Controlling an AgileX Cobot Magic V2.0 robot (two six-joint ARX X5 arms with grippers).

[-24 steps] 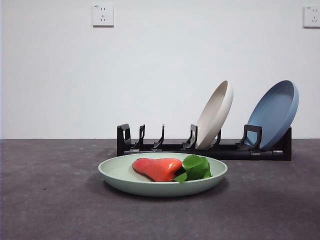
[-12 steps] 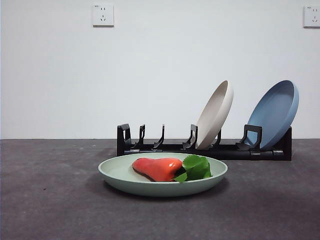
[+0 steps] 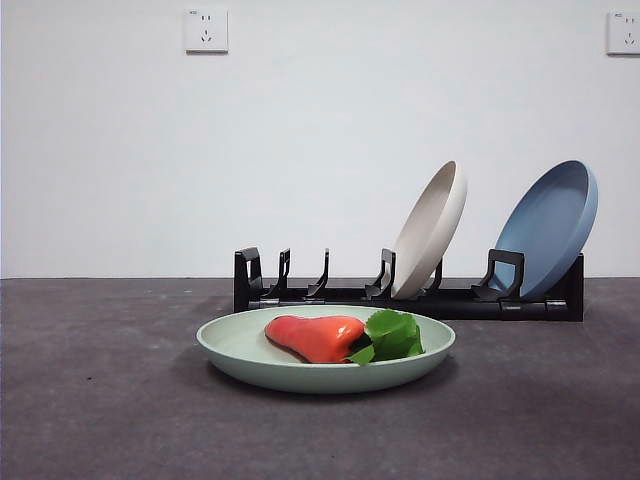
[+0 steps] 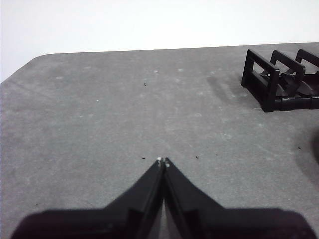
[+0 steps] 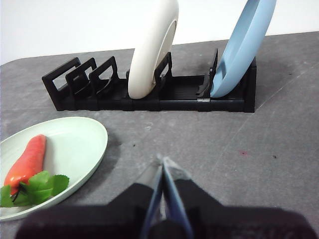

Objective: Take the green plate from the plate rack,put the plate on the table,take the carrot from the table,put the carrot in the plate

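Front view: on the dark grey matte table (image 3: 100,420), the pale mint-green plate (image 3: 240,345) lies flat near the long black rack (image 3: 330,296), holding the glossy, probably slippery orange-red carrot (image 3: 315,337), best pinched mid-body. Left gripper (image 4: 162,161) and right gripper (image 5: 162,160) are pressed together, empty.

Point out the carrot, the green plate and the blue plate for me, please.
carrot (image 3: 315,337): front view, on its orange body.
green plate (image 3: 240,346): front view, on the bare inner surface beside the carrot.
blue plate (image 3: 550,228): front view, on its inner face, leaning in the plate rack (image 3: 455,300).
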